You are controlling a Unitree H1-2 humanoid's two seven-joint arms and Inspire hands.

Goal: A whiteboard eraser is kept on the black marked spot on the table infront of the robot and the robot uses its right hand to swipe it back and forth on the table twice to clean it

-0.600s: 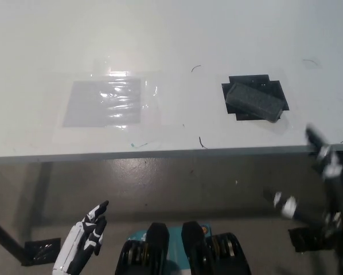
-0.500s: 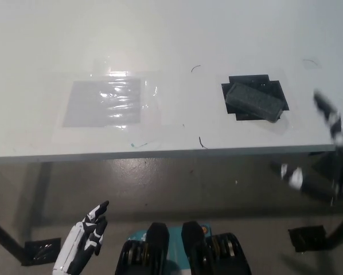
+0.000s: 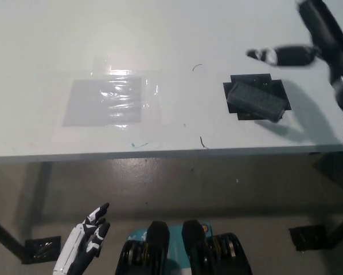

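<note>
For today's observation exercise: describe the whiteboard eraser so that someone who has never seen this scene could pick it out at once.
Start at the white table and go to its right part near the front edge, where a black marked spot stands out. The whiteboard eraser lies on it at a slant: a dark grey block, unlike the flat, shiny clear sheet to its left.

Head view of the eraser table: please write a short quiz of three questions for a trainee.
1. True or false: the right hand already holds the whiteboard eraser.
2. What lies under the eraser? A) black marked spot B) clear plastic sheet C) bare table
3. Where is the white left hand?

Key: 1. False; it hangs above the table, fingers apart. 2. A. 3. Lower left, below the table edge, open.
</note>
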